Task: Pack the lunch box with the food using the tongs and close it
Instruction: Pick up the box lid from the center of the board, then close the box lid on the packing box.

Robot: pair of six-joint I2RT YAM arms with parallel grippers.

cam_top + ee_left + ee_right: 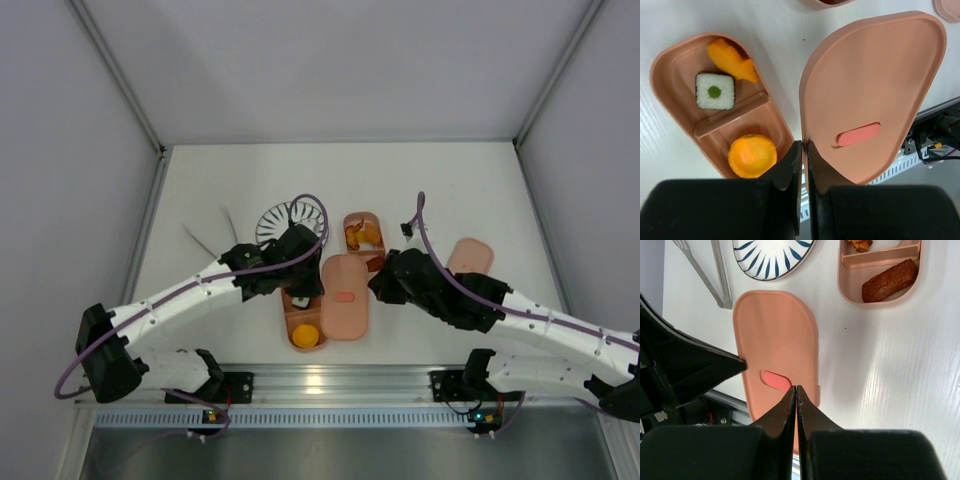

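Note:
The lunch box is in separate parts. A near tray (675,75) holds an orange fish-shaped piece (732,61), a rice roll (715,91) and a round orange piece (752,155). My left gripper (805,146) is shut on the long edge of the lid with the red mark (872,95), which is beside that tray (303,322). My right gripper (796,388) is shut with nothing in it, its tips just off that lid's right long edge. The far tray (880,297) holds a brown piece (890,280). The tongs (715,275) lie left of the plate.
A white plate with dark radial stripes (290,222) sits behind the near tray. A second pink lid (470,257) lies to the right, partly under my right arm. The aluminium rail (330,385) runs along the table's near edge.

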